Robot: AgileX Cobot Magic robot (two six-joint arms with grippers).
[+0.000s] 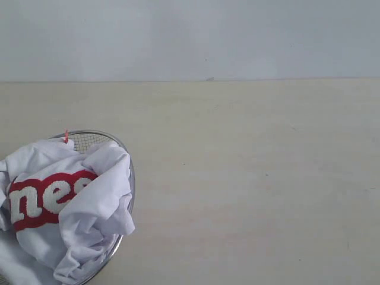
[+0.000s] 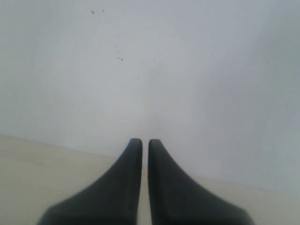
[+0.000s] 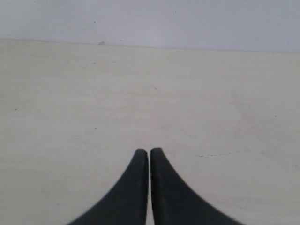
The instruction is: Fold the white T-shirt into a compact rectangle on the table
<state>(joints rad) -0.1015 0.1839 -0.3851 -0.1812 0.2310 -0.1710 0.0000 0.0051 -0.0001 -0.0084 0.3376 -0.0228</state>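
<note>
— How far along is the folding?

— By the look of it, it is not yet beginning. The white short-sleeved cotton T-shirt [image 1: 65, 208] with the red chest banner is lying crumpled in a round wire-mesh basket [image 1: 98, 138] at the near left of the exterior view. It is bunching up and spilling over the rim. Part of its white lettering is showing, and a small orange neck tag [image 1: 66, 136] is poking up at the back.

— Is any of it lying flat on the wide pale beige tabletop [image 1: 249, 190]?

— No, none of it is lying spread out.

— And the arms?

— Neither is showing in the exterior view. The left tool [image 2: 145, 143] is pointing toward a pale grey wall [image 2: 187, 70] beyond the tabletop's edge, its two dark fingers pressing together on nothing. The right tool [image 3: 148, 152] is hovering over bare tabletop, fingers likewise together and holding nothing.

— So what is left?

— Seemingly everything. The shirt is waiting to be lifted out of the basket, spread flat, and folded, sleeves first, into a compact rectangle.
</note>
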